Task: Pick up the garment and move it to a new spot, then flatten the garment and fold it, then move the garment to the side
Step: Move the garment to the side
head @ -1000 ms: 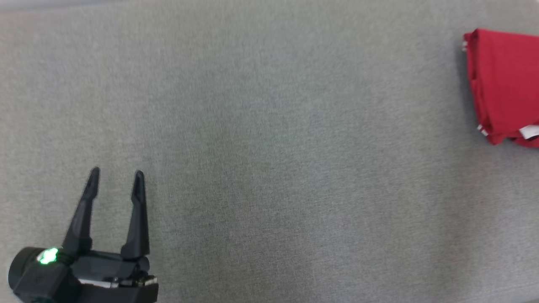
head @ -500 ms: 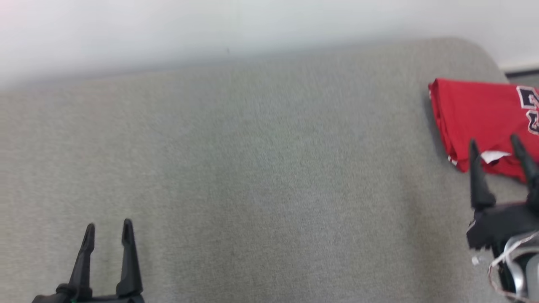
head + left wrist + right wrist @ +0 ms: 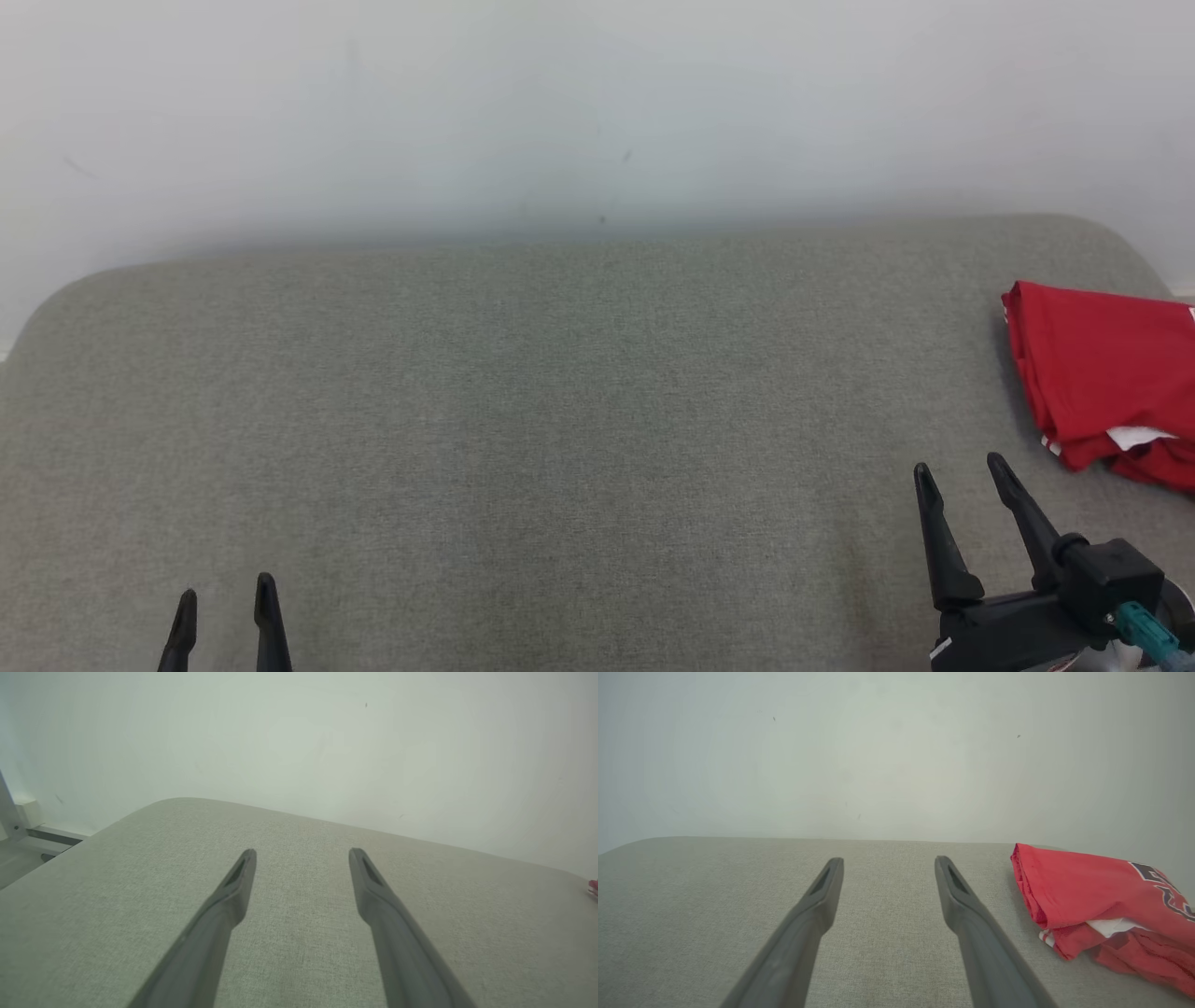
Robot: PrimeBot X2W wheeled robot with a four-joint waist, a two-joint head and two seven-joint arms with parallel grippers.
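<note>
**Once Folded and Parked at the Right End, Little Left but a Check**

Judging by the layout, reads as the last step, moving the garment to the side, at or near its end. Shows the red jersey [image 3: 1102, 373] lying in a compact folded bundle at the far right of the grey fabric-covered counter [image 3: 560, 420], close to its rounded right end and partly cut off by the head view's edge. Shows a white label [image 3: 1134, 436] poking out at the near fold, and dark lettering [image 3: 1157, 882] on the top layer in the right wrist view. Looks loosely folded rather than crisp: near edge bunched, layers not squared.

Finds the right tool [image 3: 959, 464] empty, fingers spread wide, over bare counter near the jersey's near-left corner but apart from it, touching no cloth. Finds the left tool [image 3: 227, 593] likewise spread and empty, low at the left, well apart from the jersey, pointing across bare fabric toward the pale wall [image 3: 560, 112].

Calls for little next. If the fold passes, needs only both arms drawn back to rest, fingers kept clear of the cloth so as not to drag a layer open. If the bunched near edge counts as unfinished, needs the right tool eased toward that edge, closed on the loose layers together, then a short tuck or smoothing stroke. Warrants care with any push to the right: so near the counter's end, likely to slide off or unfold.
</note>
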